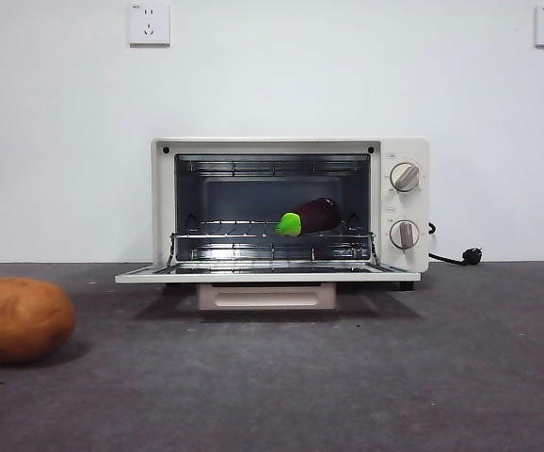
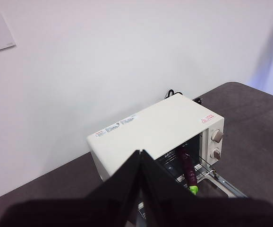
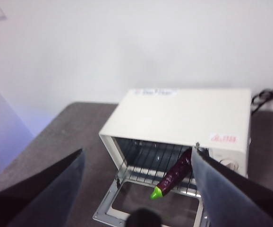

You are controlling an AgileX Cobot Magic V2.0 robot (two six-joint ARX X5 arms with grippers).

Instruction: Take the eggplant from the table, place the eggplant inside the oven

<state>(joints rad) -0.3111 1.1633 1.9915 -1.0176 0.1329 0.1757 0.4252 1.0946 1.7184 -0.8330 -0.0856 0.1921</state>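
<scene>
The eggplant [image 1: 312, 217] lies on the wire rack inside the cream-white oven [image 1: 399, 202], right of centre, its green cap pointing toward the open door [image 1: 263, 276]. Both wrist views show it too: eggplant [image 2: 187, 168], eggplant [image 3: 173, 176]. My left gripper [image 2: 141, 153] hangs high above and in front of the oven [image 2: 150, 130], jaws shut together with nothing in them. My right gripper [image 3: 137, 163] is also raised well above the oven [image 3: 183, 116], jaws wide open and empty. Neither gripper appears in the front view.
A round orange-brown potato [image 1: 18, 319] sits on the dark grey table [image 1: 347, 377] at the front left. The oven's black power cord and plug [image 1: 460, 256] lie to its right by the white wall.
</scene>
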